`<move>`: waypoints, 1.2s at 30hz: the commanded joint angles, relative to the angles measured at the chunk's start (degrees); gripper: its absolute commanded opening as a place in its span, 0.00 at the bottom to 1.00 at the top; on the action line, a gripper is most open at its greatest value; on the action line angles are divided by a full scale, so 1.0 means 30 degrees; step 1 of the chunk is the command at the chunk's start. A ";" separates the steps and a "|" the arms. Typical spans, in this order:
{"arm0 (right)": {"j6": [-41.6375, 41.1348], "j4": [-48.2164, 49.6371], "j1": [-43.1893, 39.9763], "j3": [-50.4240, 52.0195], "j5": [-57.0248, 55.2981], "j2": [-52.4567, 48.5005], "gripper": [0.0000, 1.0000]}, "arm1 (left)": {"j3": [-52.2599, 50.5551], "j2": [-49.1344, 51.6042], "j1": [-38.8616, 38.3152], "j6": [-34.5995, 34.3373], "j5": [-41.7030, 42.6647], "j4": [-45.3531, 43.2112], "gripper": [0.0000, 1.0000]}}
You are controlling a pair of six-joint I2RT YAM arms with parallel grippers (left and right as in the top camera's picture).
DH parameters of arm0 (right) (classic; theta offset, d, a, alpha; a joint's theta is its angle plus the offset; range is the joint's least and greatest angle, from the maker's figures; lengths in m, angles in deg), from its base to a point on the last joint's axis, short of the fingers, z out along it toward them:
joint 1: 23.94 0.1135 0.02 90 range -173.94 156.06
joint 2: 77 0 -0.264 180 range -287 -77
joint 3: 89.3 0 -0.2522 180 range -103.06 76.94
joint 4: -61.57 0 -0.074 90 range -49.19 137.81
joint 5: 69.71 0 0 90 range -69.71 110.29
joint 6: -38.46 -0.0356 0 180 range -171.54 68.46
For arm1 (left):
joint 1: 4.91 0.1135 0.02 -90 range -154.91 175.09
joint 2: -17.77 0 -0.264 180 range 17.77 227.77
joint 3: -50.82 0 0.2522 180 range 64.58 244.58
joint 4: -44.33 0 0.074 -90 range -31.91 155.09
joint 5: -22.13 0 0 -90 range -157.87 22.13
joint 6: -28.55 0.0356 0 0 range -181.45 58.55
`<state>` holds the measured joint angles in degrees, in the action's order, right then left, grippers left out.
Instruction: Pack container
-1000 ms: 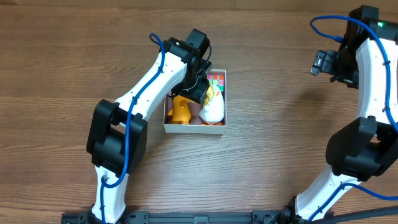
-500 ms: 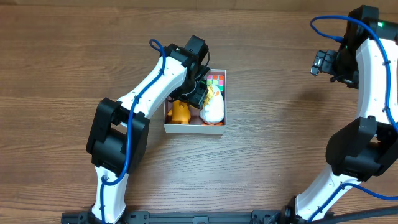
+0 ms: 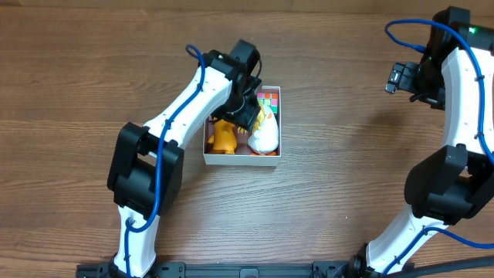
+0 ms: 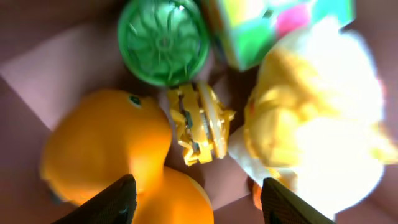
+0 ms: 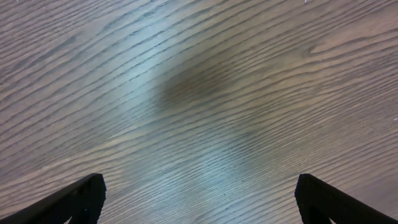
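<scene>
I am working over the wooden table (image 3: 332, 201), and in the overhead view no loose toy is showing on it outside the box, so I am judging the packing to be close to finished. The container (image 3: 239, 161) is sitting at about the table's middle, under my left arm, and it is looking nearly full. The white and yellow plush (image 4: 311, 124) is filling its four o'clock side, and the orange duck (image 4: 106, 149) is lying at seven o'clock. The coloured cube (image 4: 273, 25) is sitting in the one o'clock corner and the green disc (image 4: 163, 40) at eleven. The small yellow piece (image 4: 199, 124) is resting in the middle between duck and plush. I am holding my left gripper (image 4: 199, 205) just above the toys with its fingers spread and nothing in them. My right gripper (image 5: 199, 193) is hanging well apart at two o'clock over bare wood, also spread and empty. What is remaining, as I am judging it, is lifting my left arm clear; I cannot tell whether a lid is meant to follow.
</scene>
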<state>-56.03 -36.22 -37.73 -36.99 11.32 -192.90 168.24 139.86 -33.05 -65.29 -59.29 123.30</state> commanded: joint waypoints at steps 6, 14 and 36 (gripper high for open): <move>-0.0051 0.0080 0.0066 0.0015 0.0022 -0.0036 1.00 | 0.6754 0.0117 0.0554 0.0437 -0.0102 0.3111 0.65; -0.0051 0.0080 0.0066 0.0015 0.0022 -0.0036 1.00 | 1.1030 -0.0102 0.1676 0.0430 -0.2637 0.7045 1.00; -0.0051 0.0080 0.0066 0.0015 0.0022 -0.0036 1.00 | 1.2101 -0.8160 0.3228 -0.0889 -0.3337 1.0528 1.00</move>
<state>-56.01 -36.18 -37.73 -36.99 11.34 -192.90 204.89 120.75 -23.26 -65.77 -68.80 154.64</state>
